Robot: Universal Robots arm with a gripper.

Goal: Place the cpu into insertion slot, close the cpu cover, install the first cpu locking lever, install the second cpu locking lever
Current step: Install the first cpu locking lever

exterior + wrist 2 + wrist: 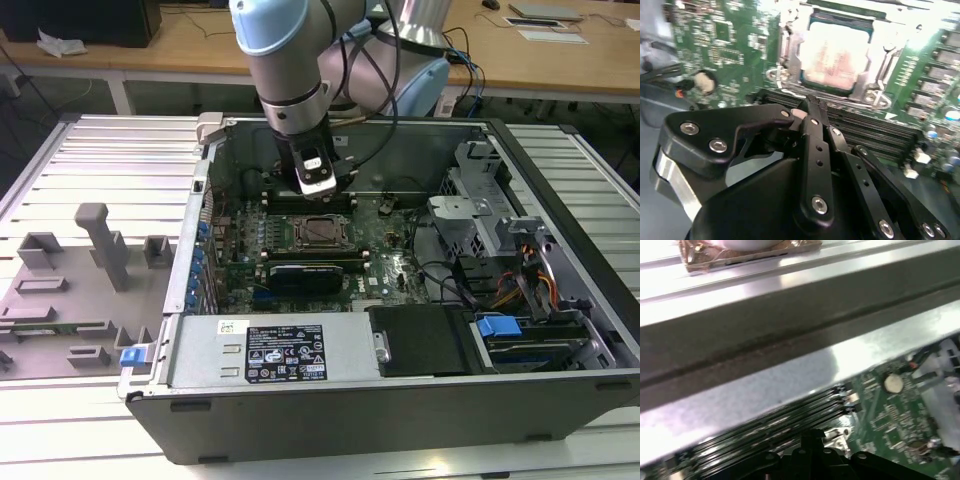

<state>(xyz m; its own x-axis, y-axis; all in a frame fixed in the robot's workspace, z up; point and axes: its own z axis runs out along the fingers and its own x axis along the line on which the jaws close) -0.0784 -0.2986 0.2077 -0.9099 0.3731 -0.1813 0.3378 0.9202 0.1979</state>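
The open computer case (400,380) lies flat on the slatted table (90,160), so its green board (385,262) faces up within the arm's reach. The socket (318,231) sits mid-board with the chip (837,59) seated inside, its pale top showing through the metal cover frame (875,75) lying around it. The claw (810,107) hangs just beside the socket, over the memory slots (875,135), fingers pinched together on nothing.

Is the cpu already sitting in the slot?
Yes. In the second wrist view the cpu lies flat inside the slot.
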